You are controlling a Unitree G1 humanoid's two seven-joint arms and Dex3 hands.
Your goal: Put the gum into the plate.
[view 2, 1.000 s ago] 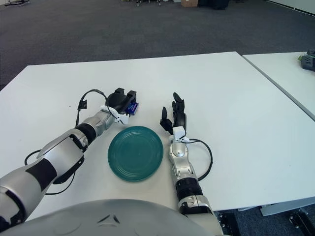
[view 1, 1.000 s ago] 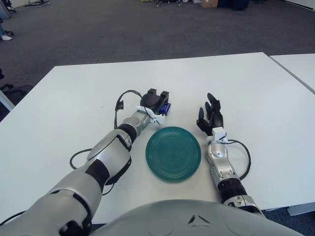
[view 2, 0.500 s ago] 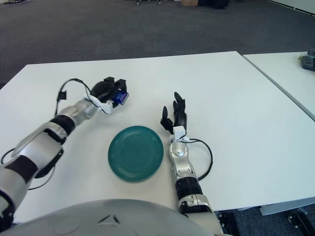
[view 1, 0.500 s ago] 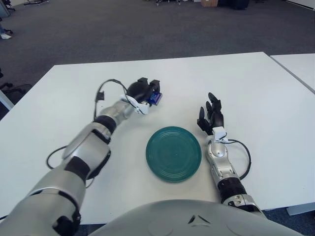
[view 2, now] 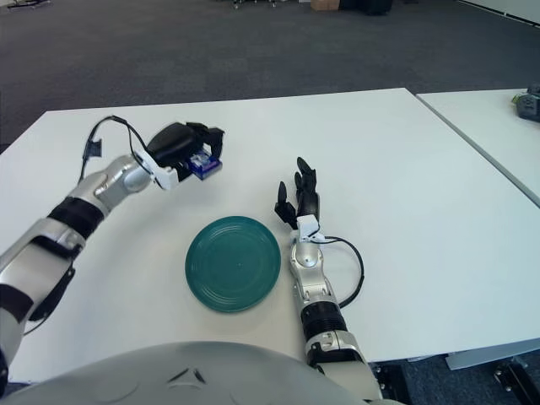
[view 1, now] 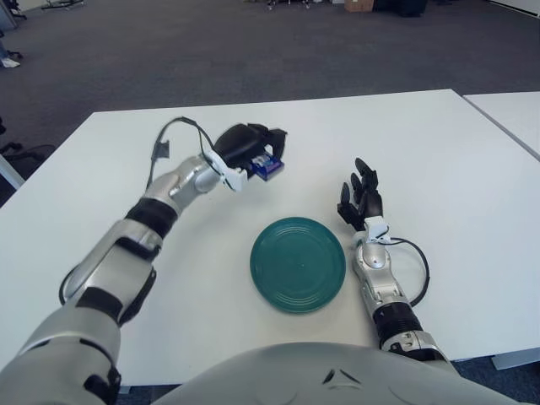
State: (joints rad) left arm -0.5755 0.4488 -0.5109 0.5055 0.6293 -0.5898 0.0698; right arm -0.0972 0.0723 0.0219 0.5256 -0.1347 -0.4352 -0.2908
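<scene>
My left hand (view 1: 256, 152) is shut on a small blue gum pack (view 1: 268, 164) and holds it in the air above the white table, up and to the left of the plate. The round teal plate (view 1: 297, 263) lies on the table in front of me with nothing in it. The pack also shows in the right eye view (view 2: 205, 164). My right hand (view 1: 361, 201) rests on the table just right of the plate, fingers spread and holding nothing.
The white table (view 1: 439, 160) extends far to the back and right. A second white table (view 1: 515, 110) stands at the right with a narrow gap between. Black cables (view 1: 418, 270) loop beside each wrist.
My left hand has lifted the gum pack off the table, first back and to the left, then a little right and higher. My right hand and the plate have not moved.
</scene>
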